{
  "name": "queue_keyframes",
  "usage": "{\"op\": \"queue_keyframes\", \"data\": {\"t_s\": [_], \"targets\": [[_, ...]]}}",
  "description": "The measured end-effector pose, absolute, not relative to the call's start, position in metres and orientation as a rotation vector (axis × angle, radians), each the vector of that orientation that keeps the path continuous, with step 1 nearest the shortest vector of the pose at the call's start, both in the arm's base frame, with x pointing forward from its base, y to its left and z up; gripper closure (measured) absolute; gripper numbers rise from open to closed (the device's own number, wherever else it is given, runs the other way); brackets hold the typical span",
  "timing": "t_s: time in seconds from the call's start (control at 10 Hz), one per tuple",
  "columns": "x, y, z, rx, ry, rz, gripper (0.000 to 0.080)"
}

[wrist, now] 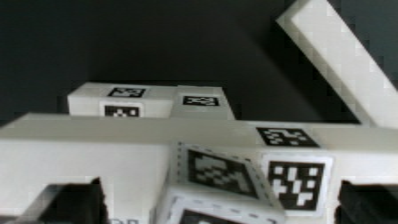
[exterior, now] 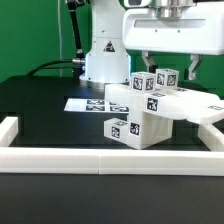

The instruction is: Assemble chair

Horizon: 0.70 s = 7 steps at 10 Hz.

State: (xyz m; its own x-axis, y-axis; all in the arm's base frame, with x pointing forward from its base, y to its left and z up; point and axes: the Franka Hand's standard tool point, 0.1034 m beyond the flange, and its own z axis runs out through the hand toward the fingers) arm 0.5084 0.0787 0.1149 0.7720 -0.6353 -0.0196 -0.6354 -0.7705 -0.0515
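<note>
I see my gripper (exterior: 167, 63) spread wide and holding nothing, hanging just above the chair (exterior: 145, 108). The chair is one joined white cluster on the black table (exterior: 40, 110), near the front wall (exterior: 100, 157). I count about ten tags on it in the exterior view. Behind it, toward that view's left, lies the marker board (exterior: 85, 104), one sheet. The wall rims the table in front and at both sides.

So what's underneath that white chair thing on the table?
One chunky tagged block props the chair off the black table. Anything behind that block is hidden.
</note>
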Motion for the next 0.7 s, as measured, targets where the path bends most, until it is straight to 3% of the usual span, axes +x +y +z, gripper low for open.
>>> {"op": "queue_keyframes", "data": {"t_s": [0.7], "targets": [[0.5085,0.0764,0.1143,-3.116,0.161,-0.04,0.015]]}}
